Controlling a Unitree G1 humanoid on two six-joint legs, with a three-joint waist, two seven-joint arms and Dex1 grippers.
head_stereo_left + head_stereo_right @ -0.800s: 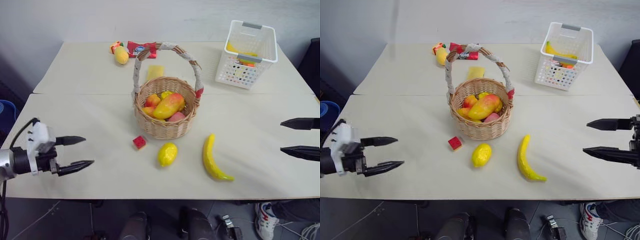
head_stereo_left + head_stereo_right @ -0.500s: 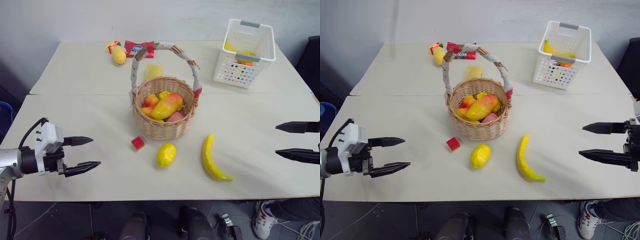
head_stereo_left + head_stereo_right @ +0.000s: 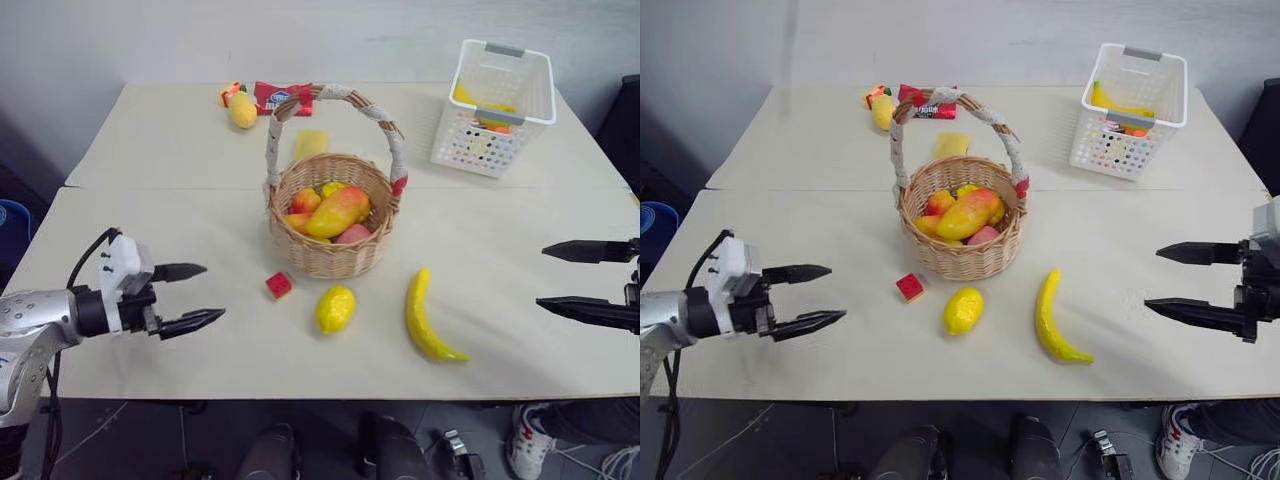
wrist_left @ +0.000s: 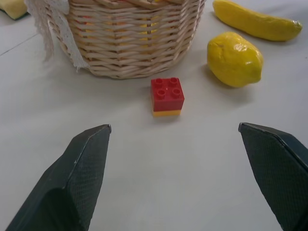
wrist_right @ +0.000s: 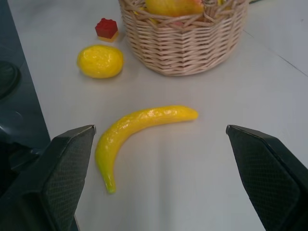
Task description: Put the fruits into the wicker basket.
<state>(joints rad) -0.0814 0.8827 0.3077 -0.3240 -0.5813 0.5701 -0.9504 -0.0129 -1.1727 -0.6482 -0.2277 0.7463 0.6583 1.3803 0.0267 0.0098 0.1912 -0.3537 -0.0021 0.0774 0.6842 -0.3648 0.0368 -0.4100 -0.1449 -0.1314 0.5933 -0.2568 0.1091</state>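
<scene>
Both fruits sit on the pale tabletop (image 3: 180, 150), not yet in the round tan woven wicker basket (image 3: 330, 258) w/ its tall white-wrapped handle. The plump oval yellow lemon (image 3: 335, 308) lies just in front of the basket; the long curved yellow banana (image 3: 427, 317) lies near it, toward the right arm.

Left gripper (image 3: 200, 296) and right gripper (image 3: 1162, 280) both hover w/ jaws spread wide, nothing held, well apart from the fruit.

Risks:
- A small red toy brick (image 4: 167, 96) sits between left gripper and lemon; a straight approach could clip it.
- Lemon is rounded and looks glossy, so prob. slips or rolls if pinched off-centre.
- Banana lies flat; fingers may scrape the table.
- Basket already holds fruit and handle arches over it, so a drop could snag or roll out.
</scene>
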